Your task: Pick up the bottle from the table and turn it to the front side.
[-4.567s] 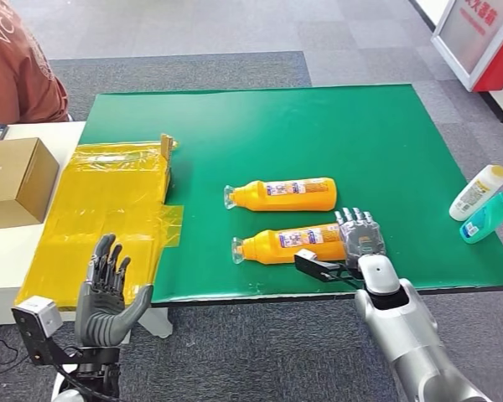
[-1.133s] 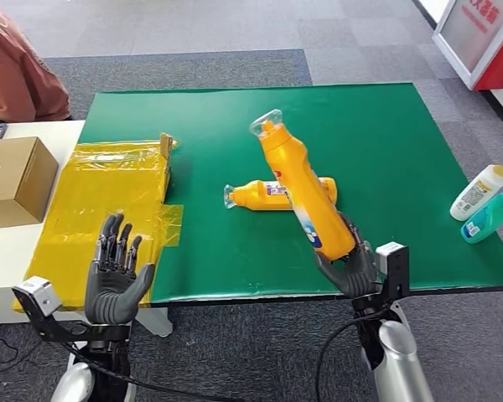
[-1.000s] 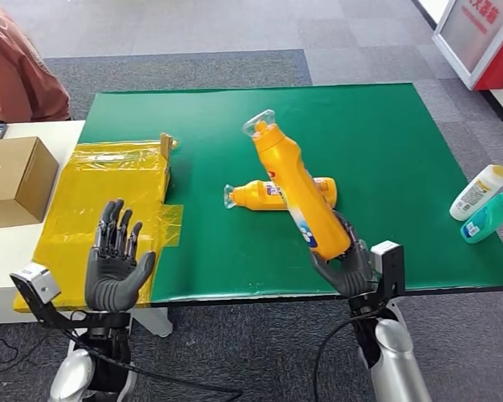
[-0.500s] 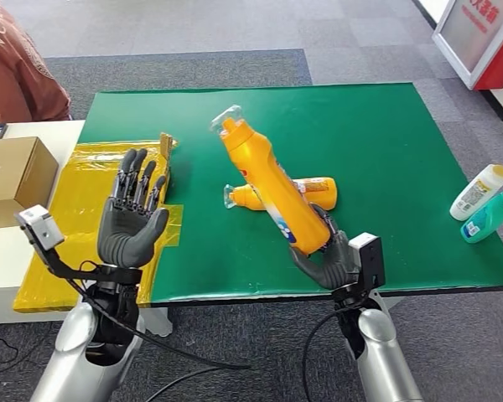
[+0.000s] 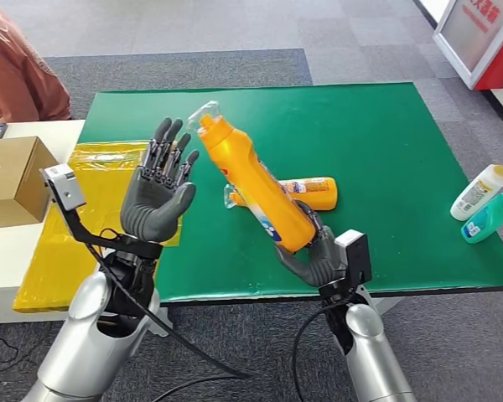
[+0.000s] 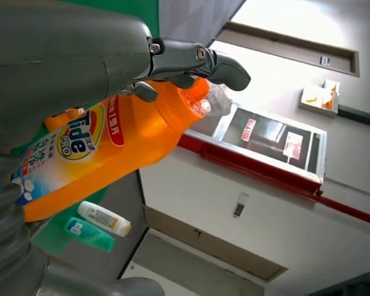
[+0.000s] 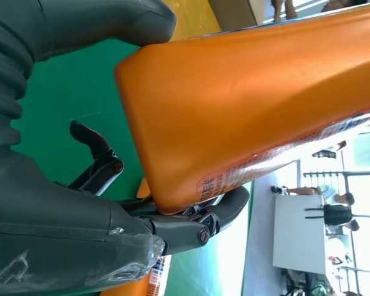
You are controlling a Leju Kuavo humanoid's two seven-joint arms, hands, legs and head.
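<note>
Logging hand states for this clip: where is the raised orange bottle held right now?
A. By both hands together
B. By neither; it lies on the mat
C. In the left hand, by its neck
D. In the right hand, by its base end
D: the right hand grips the base end of the orange bottle, while the left hand is spread open beside its cap end.

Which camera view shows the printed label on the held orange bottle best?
The left wrist view: the label faces that camera, large enough to read. The head view shows the whole bottle gripped at its base by the right robot hand, its label small. The right wrist view shows mostly plain orange side with a strip of print.
</note>
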